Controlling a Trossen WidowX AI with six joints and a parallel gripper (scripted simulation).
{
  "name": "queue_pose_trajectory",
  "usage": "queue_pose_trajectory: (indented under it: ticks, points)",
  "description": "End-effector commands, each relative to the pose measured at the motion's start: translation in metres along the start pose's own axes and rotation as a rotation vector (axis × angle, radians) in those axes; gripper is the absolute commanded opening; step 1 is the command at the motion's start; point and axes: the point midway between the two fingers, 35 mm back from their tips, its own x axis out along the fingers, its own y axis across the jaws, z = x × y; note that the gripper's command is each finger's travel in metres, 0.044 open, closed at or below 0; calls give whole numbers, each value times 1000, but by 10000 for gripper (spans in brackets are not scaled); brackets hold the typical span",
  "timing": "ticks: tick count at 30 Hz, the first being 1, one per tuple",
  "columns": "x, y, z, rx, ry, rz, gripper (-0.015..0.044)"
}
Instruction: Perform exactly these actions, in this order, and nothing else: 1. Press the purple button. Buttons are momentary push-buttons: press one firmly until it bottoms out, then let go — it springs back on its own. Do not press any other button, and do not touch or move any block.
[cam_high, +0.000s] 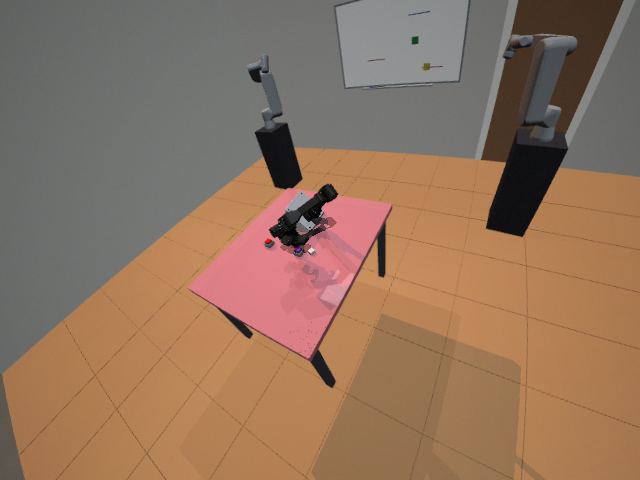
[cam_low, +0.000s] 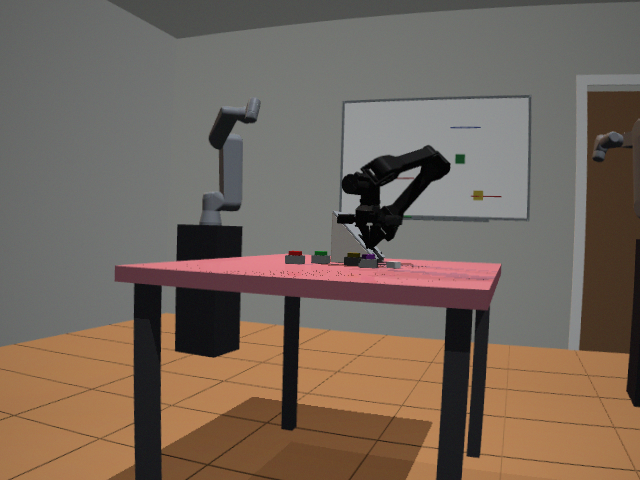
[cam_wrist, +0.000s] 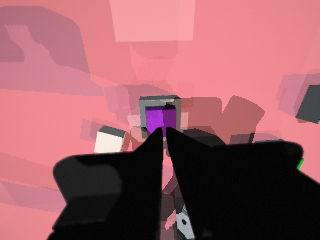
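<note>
Tool (cam_wrist: 164, 131) seen clenched, nothing gripped, tips pointed down at purple button (cam_wrist: 161, 118). Purple button located on pink tabletop (cam_low: 258, 276), in grey housing, between yellow button (cam_low: 353, 255) and white block (cam_wrist: 109, 140). White block positioned just beside, apart from tool. Red button (cam_low: 295, 253) and green button (cam_low: 321, 253) left untouched further along row. Contact with cap could not be told from side view; tips appeared at near edge of cap. Press judged underway or imminent: bottoming-out and release judged remaining.
</note>
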Motion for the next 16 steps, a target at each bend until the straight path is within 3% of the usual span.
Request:
queue_pose_trajectory:
  ticks: [1,10,15,16]
  points:
    - [-9,1,1,-7,-1,-4,20]
    - [-69,121,-16,-6,1,-2,256]
    - [-70,125,-17,-6,1,-1,387]
    - [-70,125,-17,-6,1,-1,387]
